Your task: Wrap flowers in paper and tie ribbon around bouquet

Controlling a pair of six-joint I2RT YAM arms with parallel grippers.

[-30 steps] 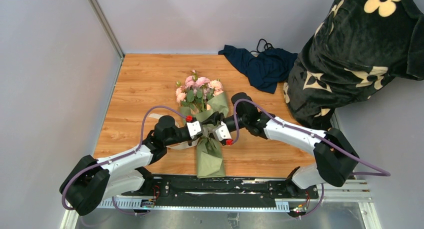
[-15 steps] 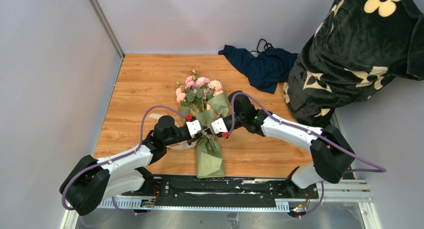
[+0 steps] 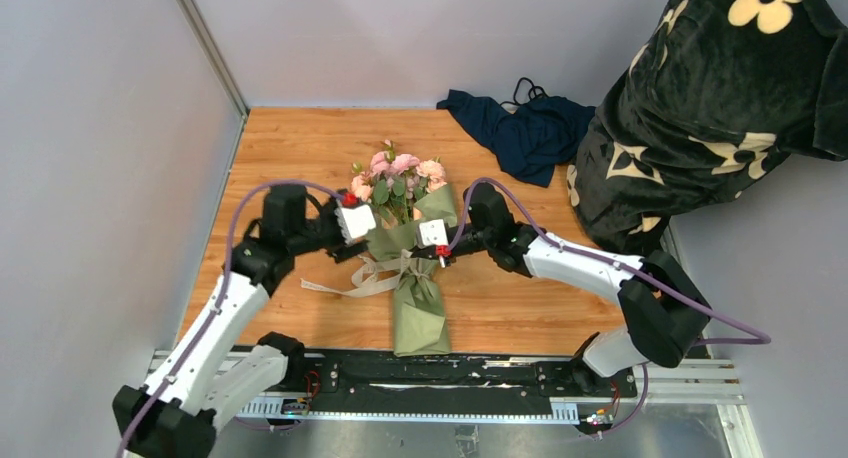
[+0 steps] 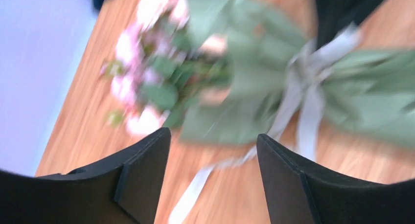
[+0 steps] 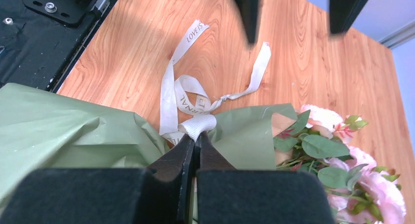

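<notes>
- bouquet (image 3: 418,308) lies mid-table (image 3: 300,148), pink flowers (image 3: 400,168) at the far end, green paper (image 5: 58,131) wrapped round the stems
- ribbon (image 5: 195,123) tied round the waist of the wrap, loose tails trailing left on the wood
- right gripper (image 5: 195,142) clenched, pinching a ribbon loop at the knot
- left gripper (image 4: 214,136) released, jaws apart, empty, hovering just left of the flowers; its wrist view is blurred

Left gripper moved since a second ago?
Yes. The left gripper has backed off the waist of the sage-green paper bouquet of pink blooms, going left and toward the wooden table's far edge.
</notes>
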